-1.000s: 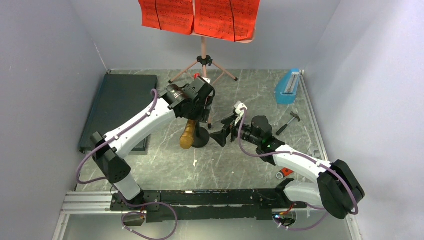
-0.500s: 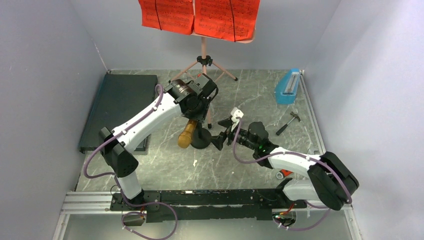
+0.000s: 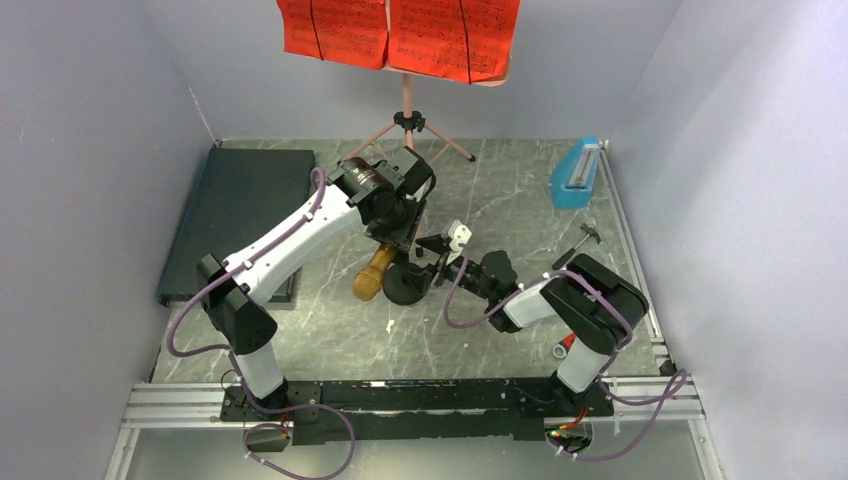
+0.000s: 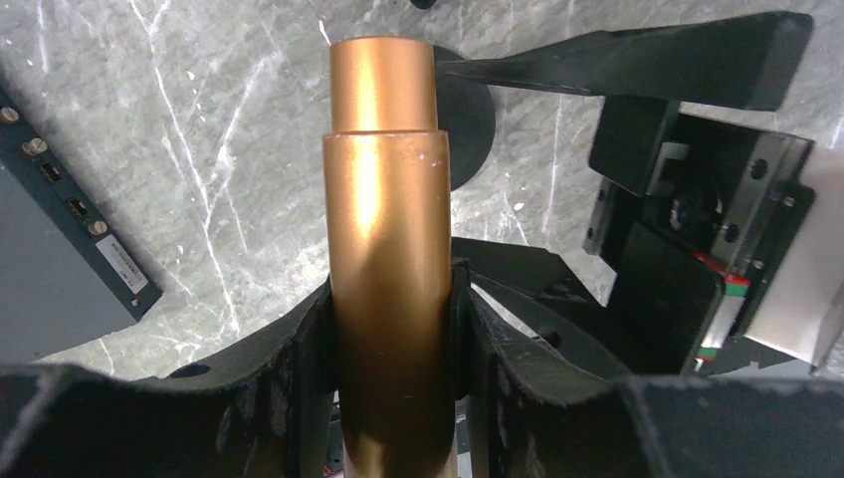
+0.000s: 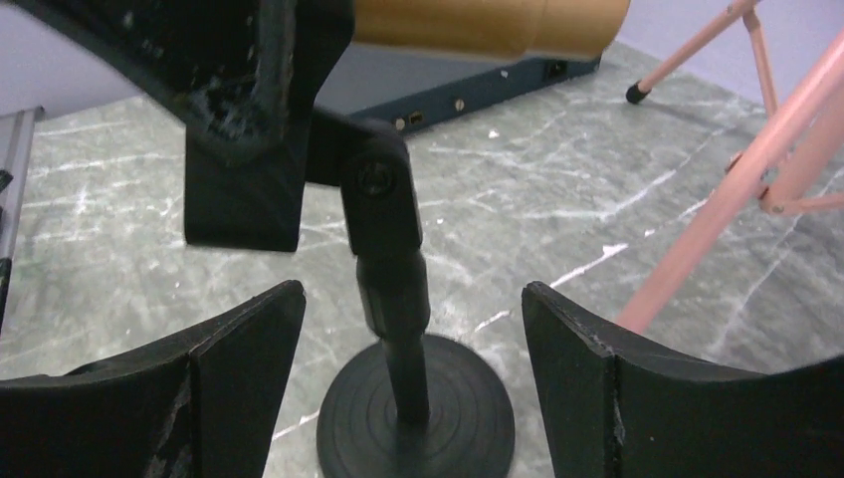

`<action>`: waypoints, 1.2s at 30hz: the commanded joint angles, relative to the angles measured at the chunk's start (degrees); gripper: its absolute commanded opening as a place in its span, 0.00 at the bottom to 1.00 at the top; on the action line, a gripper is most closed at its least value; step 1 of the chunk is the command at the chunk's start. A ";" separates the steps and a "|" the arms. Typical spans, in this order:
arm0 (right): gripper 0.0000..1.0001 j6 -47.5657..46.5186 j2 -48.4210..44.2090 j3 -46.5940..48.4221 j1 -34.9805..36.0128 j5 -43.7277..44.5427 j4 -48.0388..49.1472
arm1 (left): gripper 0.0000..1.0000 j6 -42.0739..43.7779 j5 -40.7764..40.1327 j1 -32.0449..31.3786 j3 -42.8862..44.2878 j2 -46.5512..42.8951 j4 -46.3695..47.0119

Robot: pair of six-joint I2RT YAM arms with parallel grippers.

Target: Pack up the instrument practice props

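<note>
My left gripper [image 3: 392,238] is shut on the gold microphone [image 3: 368,277], whose barrel fills the left wrist view [image 4: 386,239]. The microphone sits in its black stand with a round base [image 3: 405,286]. My right gripper [image 3: 432,262] is open, low by the stand; in the right wrist view the stand's post [image 5: 391,289] and base [image 5: 418,418] lie between my right fingers [image 5: 239,349]. The pink tripod music stand [image 3: 406,125] holds red sheet-music pages [image 3: 400,35] at the back. The blue wedge metronome [image 3: 577,173] stands at the back right.
A flat dark case [image 3: 240,215] lies at the left. A small hammer-like tool [image 3: 576,245] lies behind my right arm. A red-and-white item [image 3: 568,346] sits near the right arm's base. Grey walls close in three sides.
My right gripper has moved left above the table until its open fingers straddle the stand's post. My left gripper, now shut on the microphone, shifted slightly.
</note>
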 commanded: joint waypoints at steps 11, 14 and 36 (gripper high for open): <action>0.43 -0.94 8.18 6.89 0.49 -3.56 8.28 | 0.03 3.20 6.83 -0.20 4.12 -1.89 -2.19; 0.30 -3.18 7.23 5.94 1.04 -3.90 5.99 | 0.03 4.35 8.09 -0.22 6.59 -0.87 -3.60; 0.00 -19.64 7.72 -3.06 8.25 1.08 1.29 | 0.03 11.13 15.28 3.48 20.92 6.32 -17.97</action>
